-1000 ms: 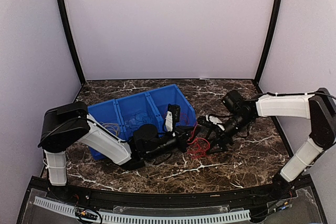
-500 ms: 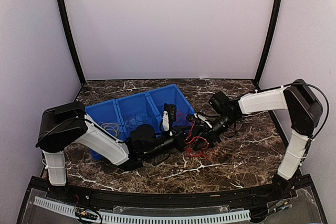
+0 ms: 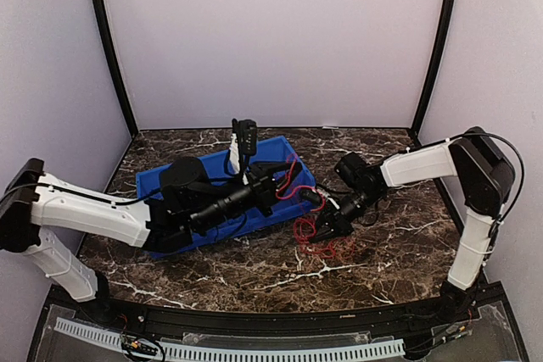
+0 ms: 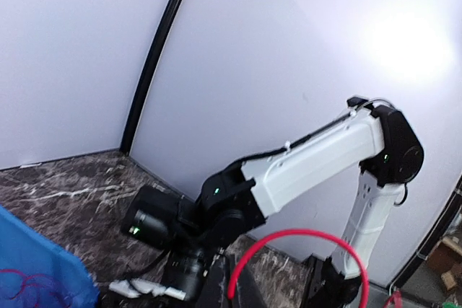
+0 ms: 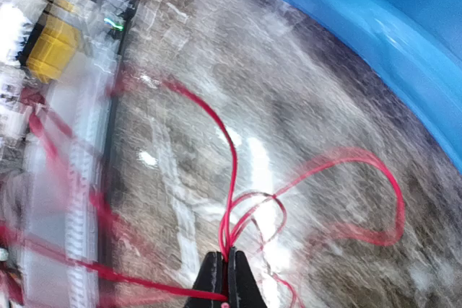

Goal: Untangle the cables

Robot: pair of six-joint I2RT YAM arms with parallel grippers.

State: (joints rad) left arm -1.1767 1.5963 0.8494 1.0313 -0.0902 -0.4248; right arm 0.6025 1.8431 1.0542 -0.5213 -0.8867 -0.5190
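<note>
Cable position: red cable (image 3: 316, 236) lies as a loose tangle on the marble table (image 3: 399, 252), lower centre-right of the top view, just right of the blue bin (image 3: 276, 148).
Strand: one red run rises up-left over the bin's right end.
Left gripper (image 3: 273, 182): mid-frame, jaws pressed together on the red cable.
Right gripper (image 3: 322, 226): at the tangle's upper edge, fingertips (image 5: 242, 286) pinching red strands.

We find the bin (image 3: 276, 148) left of centre on the table (image 3: 399, 243). The cables (image 3: 318, 239) lie just right of it, strung between the left gripper (image 3: 285, 175) over the bin and the right gripper (image 3: 321, 228).
</note>
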